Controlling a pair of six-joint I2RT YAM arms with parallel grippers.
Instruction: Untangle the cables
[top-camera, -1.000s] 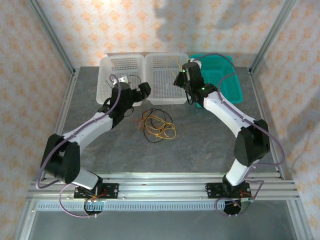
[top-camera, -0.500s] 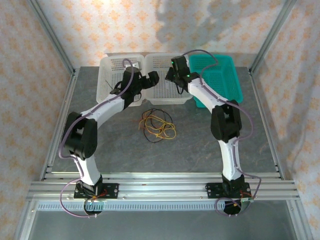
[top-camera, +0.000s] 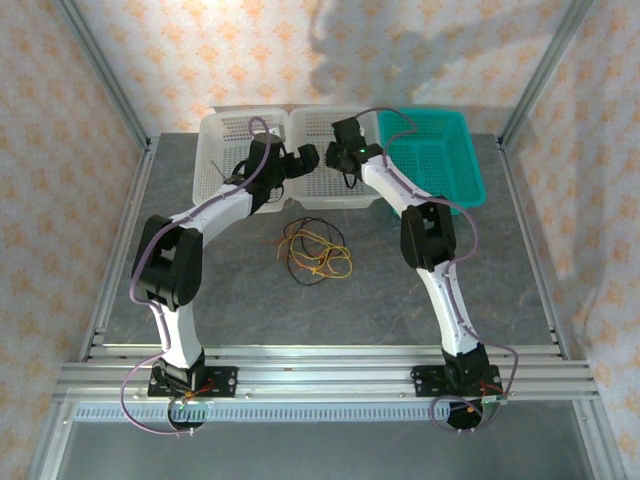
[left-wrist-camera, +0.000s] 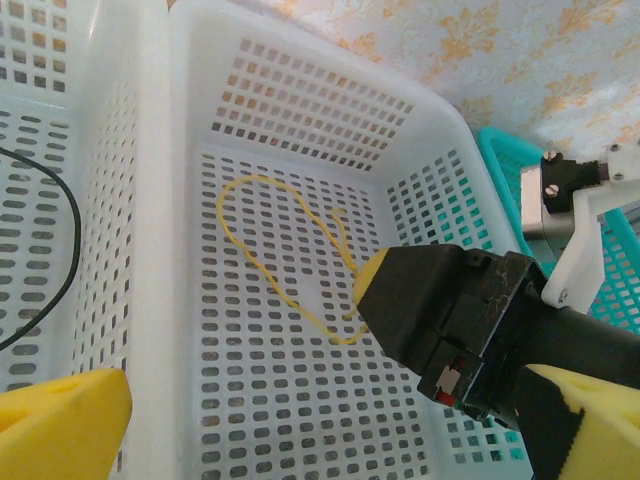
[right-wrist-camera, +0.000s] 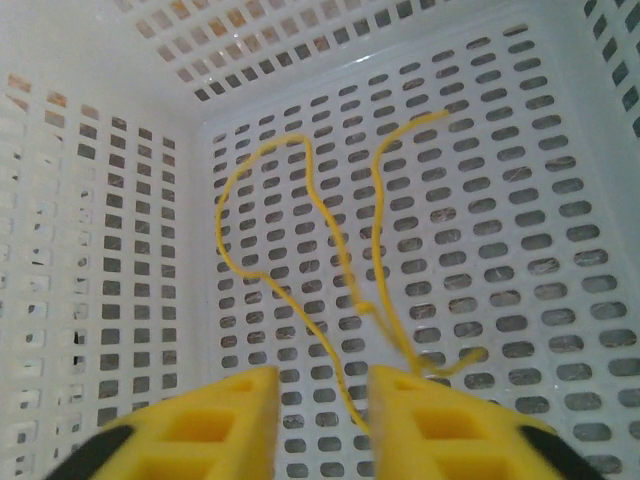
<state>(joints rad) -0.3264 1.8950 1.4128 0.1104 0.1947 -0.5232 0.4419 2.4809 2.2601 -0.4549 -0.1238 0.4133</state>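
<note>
In the middle basket (right-wrist-camera: 100, 250) lies a yellow cable (right-wrist-camera: 362, 305).

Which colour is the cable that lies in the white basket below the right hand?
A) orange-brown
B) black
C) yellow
C: the right wrist view shows a yellow cable looped on the perforated floor of the white basket, just ahead of the right hand.

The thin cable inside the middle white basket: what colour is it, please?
Yellow; the thin cable shows best in the right wrist view.
</note>
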